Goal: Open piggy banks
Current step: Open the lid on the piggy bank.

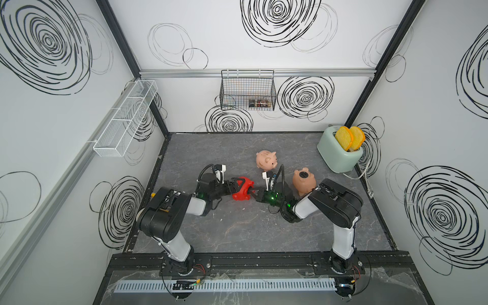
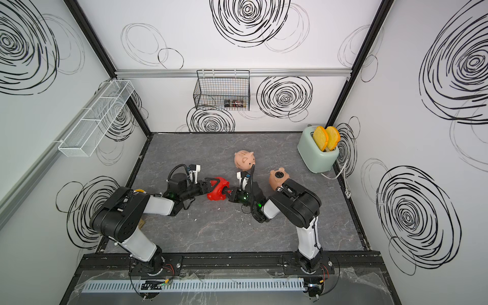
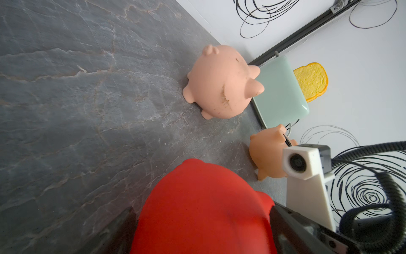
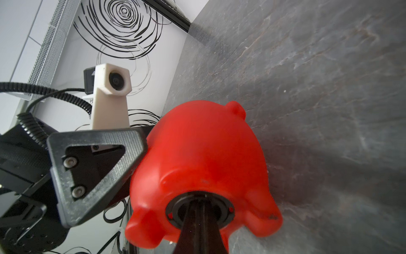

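Right wrist view is showing the red piggy bank lying on its side low at the middle of the desk, with its belly turned toward the right gripper. That gripper's closed tips are pressing into the middle of the round black plug; whether they are pinching a tab there is hidden. The left gripper is reaching wide around the pig's body and clamping it from the far side. The pale pink piggy bank is standing just behind them. The peach-tan piggy bank is sitting beside the right arm, with a dark round belly opening facing up. The red shell is looking glossy, hollow and light, so it is probably slippery and slightly yielding under a squeeze, which is favouring a broad hold across its flanks. The plug is likely fitting snugly and is best taken at its centre while the body is being braced.
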You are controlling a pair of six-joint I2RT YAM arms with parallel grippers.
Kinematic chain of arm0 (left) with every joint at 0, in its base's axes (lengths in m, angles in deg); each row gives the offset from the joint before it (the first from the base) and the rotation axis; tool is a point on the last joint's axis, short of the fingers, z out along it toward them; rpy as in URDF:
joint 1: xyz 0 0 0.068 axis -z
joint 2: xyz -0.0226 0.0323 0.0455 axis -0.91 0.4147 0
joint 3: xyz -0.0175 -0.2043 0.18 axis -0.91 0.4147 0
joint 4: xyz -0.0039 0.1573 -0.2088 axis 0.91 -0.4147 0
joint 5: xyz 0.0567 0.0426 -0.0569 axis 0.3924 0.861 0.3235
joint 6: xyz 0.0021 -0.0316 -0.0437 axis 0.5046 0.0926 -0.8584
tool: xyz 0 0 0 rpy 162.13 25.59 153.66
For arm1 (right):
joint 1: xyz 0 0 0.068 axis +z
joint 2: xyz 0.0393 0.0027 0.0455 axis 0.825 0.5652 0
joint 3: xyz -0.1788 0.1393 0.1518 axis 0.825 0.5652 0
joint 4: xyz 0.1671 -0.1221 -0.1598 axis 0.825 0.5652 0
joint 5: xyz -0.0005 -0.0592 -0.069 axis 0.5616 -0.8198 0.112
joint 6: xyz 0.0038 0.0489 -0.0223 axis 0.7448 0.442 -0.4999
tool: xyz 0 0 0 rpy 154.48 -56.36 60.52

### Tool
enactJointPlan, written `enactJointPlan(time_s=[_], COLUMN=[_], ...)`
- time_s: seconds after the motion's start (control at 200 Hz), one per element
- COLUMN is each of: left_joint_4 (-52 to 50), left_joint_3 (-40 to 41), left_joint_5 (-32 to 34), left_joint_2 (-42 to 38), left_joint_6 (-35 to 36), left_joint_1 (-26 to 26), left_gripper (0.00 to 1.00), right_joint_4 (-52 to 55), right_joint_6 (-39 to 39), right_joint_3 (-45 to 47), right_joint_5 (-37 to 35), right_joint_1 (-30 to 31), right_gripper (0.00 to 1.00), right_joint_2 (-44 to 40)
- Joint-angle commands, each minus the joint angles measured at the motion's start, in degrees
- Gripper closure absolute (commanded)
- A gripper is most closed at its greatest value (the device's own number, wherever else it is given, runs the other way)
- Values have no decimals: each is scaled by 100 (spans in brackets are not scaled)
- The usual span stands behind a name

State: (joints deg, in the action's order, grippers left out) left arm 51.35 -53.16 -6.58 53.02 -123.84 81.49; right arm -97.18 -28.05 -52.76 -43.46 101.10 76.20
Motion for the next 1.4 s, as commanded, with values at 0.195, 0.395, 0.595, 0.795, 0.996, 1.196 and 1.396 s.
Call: enactJointPlan(time_s=[0.195, 0.395, 0.595, 0.795, 0.996, 1.196, 1.396], left_joint_4=[-654, -662, -689, -690, -696, -781, -737], left_joint_3=[49, 33, 22, 13, -12, -66, -109], left_joint_5=[-315, -325, -315, -324, -381, -393, -463], left_joint_2=[252, 261, 256, 271, 270, 247, 339], left_joint_6=[136, 142, 162, 168, 180, 254, 238], left_joint_1=[145, 142, 155, 159, 161, 252, 308], left_gripper=[4, 4, 4, 4, 4, 4, 4], right_joint_4=[1014, 1254, 1008, 844, 1153, 750, 951], right_joint_6=[-1337, -1796, -2215, -2946, -3534, -3945, -4263], right_joint_3=[-357, -475, -395, -334, -538, -224, -162], right_joint_5=[165, 59, -232, -394, -401, -411, -404], right_joint_1=[203, 204, 271, 356, 414, 470, 515], right_gripper=[100, 100, 100, 100, 100, 100, 100], right_joint_2=[-62, -79, -106, -179, -145, -242, -435])
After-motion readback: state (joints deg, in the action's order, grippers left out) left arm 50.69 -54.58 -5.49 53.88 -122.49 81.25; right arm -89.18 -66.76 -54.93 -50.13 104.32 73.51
